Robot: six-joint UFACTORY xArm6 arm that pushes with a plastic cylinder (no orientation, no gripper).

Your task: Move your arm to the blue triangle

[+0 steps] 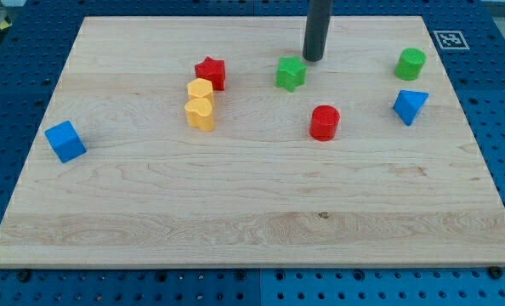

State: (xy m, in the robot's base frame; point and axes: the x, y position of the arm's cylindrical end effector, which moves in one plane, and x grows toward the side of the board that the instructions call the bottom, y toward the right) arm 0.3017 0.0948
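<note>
The blue triangle (410, 105) lies on the wooden board (252, 212) at the view's right, below a green cylinder (411, 64). My tip (313, 59) is the lower end of a dark rod coming down from the view's top. It stands just right of and above a green star (291, 74). The tip is well to the left of the blue triangle and a little higher in the view, not touching it.
A red cylinder (325, 122) sits between the tip and the triangle, lower down. A red star (210, 73), a yellow hexagon (200, 90) and a yellow heart (200, 112) cluster at centre left. A blue cube (65, 141) sits at far left.
</note>
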